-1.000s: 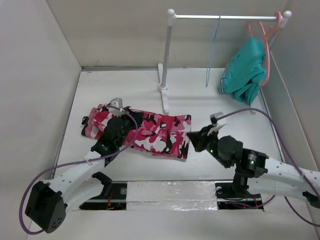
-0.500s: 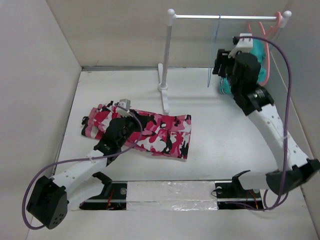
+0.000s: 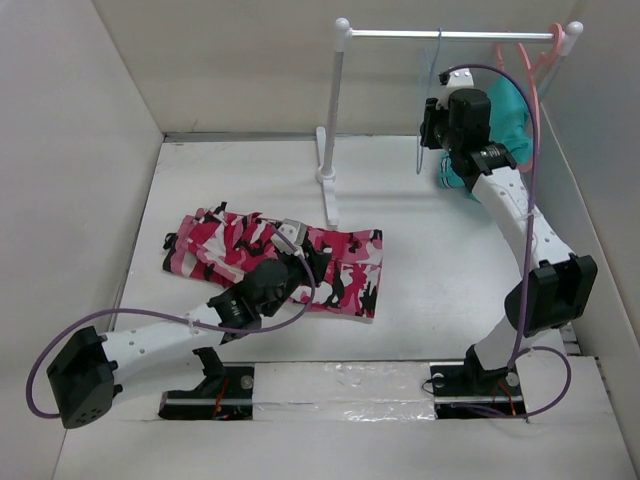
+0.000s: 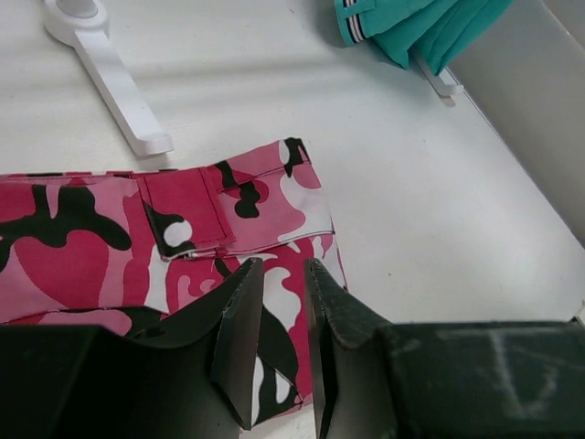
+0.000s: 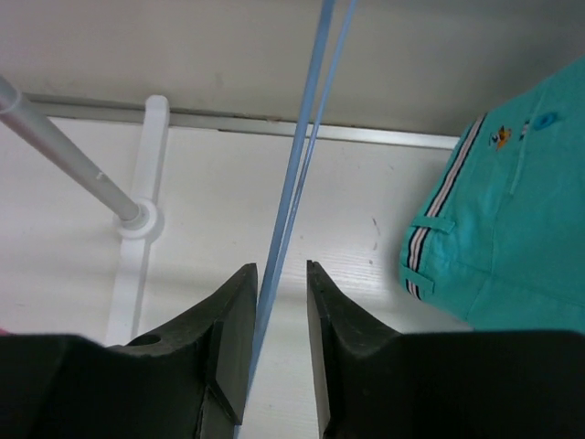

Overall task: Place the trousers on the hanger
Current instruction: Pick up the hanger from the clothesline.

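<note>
Right end effector nearer, astride hanger

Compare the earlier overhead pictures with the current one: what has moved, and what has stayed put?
The right tool swung from low beside the trousers up and back to the rail, and now straddles the pale-blue hanger without clamping it. The left tool slid rightward along the trousers toward their pocketed end. Nothing was lifted. Unchanged: trousers lying flat, hanger on the rail, teal garment hanging.
</note>
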Robot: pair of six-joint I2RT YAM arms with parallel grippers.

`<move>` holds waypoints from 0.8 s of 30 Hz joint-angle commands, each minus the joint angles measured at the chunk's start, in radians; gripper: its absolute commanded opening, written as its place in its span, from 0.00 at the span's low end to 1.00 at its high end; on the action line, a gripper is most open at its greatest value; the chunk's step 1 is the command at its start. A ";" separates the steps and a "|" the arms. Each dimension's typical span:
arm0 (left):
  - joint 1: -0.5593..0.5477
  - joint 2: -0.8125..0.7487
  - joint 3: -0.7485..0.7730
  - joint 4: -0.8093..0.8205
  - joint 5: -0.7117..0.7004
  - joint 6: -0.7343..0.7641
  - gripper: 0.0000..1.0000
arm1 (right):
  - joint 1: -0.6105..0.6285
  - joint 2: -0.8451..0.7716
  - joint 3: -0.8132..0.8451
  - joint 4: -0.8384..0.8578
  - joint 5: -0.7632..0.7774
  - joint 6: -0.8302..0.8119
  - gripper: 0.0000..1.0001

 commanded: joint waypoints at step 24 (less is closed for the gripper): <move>-0.041 0.040 0.063 0.021 -0.177 0.043 0.25 | 0.028 -0.116 -0.133 0.207 0.069 -0.013 0.00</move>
